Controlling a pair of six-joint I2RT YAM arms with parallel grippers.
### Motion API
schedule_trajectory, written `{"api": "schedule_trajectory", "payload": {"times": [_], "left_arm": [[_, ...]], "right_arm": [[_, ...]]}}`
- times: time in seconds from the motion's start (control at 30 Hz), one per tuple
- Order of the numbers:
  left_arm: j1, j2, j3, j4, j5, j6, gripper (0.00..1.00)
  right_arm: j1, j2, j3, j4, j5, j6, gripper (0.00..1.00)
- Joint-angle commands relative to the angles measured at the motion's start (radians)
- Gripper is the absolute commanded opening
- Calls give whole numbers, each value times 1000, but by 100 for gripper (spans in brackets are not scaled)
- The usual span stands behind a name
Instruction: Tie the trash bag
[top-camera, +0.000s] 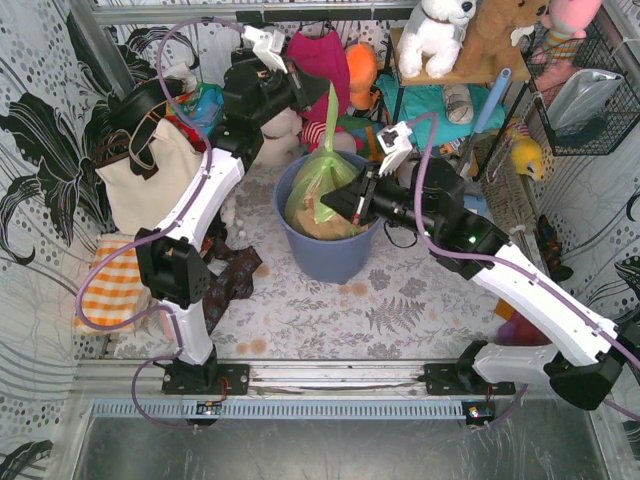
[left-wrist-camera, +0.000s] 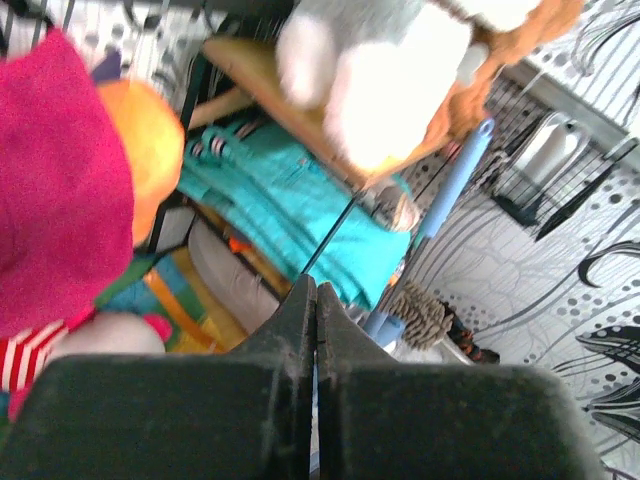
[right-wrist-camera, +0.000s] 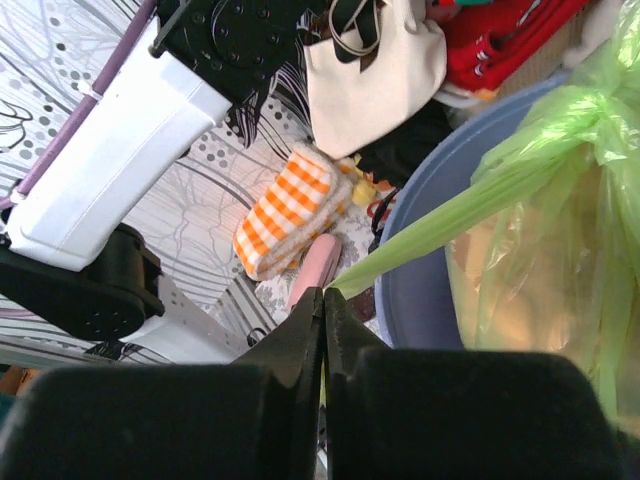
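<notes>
- The green trash bag (top-camera: 312, 182) sits in the round blue bin (top-camera: 335, 255).
- The right fingers (right-wrist-camera: 298, 345) are clamped on a stretched strip of the bag.
- The left fingers (left-wrist-camera: 292, 335) are pressed together, up high.

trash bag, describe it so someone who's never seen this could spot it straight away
Find the round blue-grey bin in the middle of the top view. The trash bag sits inside it: thin, see-through lime-green plastic over brown paper. Unlike the cream tote bag at the left, it is green with twisted tails.
</notes>
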Motion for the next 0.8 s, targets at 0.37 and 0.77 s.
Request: {"api": "schedule_trajectory", "payload": {"times": [0.37,0.77], "left_arm": [[0,30,-107,82,-67,4,0],[0,72,-98,40,-61,-6,0]], "right_arm": [[-1,-146,-209,9,-18,47,0],[-1,-192,-268,4,-25,79,0]]}}
